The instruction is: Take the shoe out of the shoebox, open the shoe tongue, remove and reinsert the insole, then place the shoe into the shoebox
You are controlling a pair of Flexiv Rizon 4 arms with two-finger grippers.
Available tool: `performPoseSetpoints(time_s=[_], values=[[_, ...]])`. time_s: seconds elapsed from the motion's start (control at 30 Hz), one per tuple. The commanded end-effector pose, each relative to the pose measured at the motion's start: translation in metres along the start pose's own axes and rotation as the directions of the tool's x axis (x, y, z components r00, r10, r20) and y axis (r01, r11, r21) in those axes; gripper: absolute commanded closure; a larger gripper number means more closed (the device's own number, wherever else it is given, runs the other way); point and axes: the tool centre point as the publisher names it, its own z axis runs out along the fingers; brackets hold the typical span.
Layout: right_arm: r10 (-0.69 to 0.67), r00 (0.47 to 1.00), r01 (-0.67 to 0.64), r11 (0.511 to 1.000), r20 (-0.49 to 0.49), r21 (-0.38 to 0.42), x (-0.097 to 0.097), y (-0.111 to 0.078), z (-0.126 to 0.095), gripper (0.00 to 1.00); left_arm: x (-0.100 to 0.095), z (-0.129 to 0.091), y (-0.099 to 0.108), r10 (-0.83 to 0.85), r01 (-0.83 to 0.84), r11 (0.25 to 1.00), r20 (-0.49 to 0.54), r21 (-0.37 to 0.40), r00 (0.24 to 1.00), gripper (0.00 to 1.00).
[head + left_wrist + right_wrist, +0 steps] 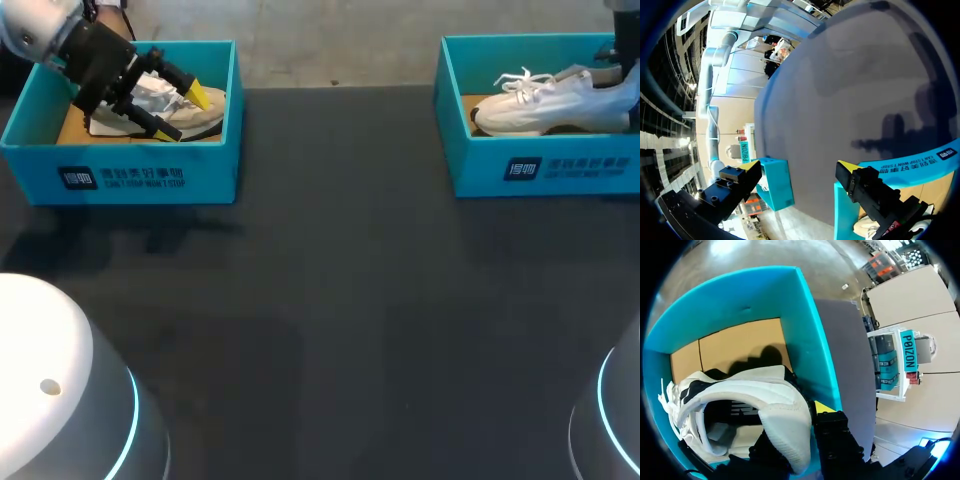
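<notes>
L gripper (183, 113) hangs above the left shoebox (120, 175) at the table's (340, 280) far-left corner. Its fingers are spread wide, well above the beige shoe (210, 112) lying in there. One yellow tip is over the shoe's upper and the other is nearer the front wall, w/ nothing clamped between them. From the L wrist view the gripper (799, 166) has both tips well apart, and the box's front wall (910, 161) runs under one finger. Only a pale scrap of the shoe (867, 227) peeks out by that finger, so most of it is covered. R gripper (628, 72) is at the far-right corner, down in the right shoebox (540, 165), at the heel of the white shoe (555, 100). That shoe lies in the box w/ toe & laces pointing toward the table's middle. In the R wrist view the gripper (800, 425) pinches the heel collar of the shoe (755, 390). One yellow-tipped finger (824, 406) is outside, next to the box wall (805, 340). The other is inside the opening, dark & mostly behind the padding. In the head view the R gripper is largely cut off at the edge. Can't make out insole or tongue in either shoe.
</notes>
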Motion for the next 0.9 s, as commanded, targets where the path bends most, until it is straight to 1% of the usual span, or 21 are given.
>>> performPoseSetpoints(time_s=[0.03,0.4,0.9], values=[[0.002,1.000,-0.002,1.000,0.004,0.006,0.003,0.001,0.003,1.00,0.000,0.000,-0.001,0.001,-0.001,1.000,-0.003,-0.002,1.000,0.00],[0.000,1.000,0.000,1.000,0.007,0.011,0.005,-0.001,0.012,1.00,0.000,0.000,-0.001,0.001,-0.001,1.000,-0.003,-0.002,1.000,0.00],[0.000,1.000,0.000,1.000,-0.005,0.010,0.004,-0.002,0.014,1.00,0.000,0.000,-0.001,0.001,-0.001,1.000,-0.003,-0.002,1.000,0.00]])
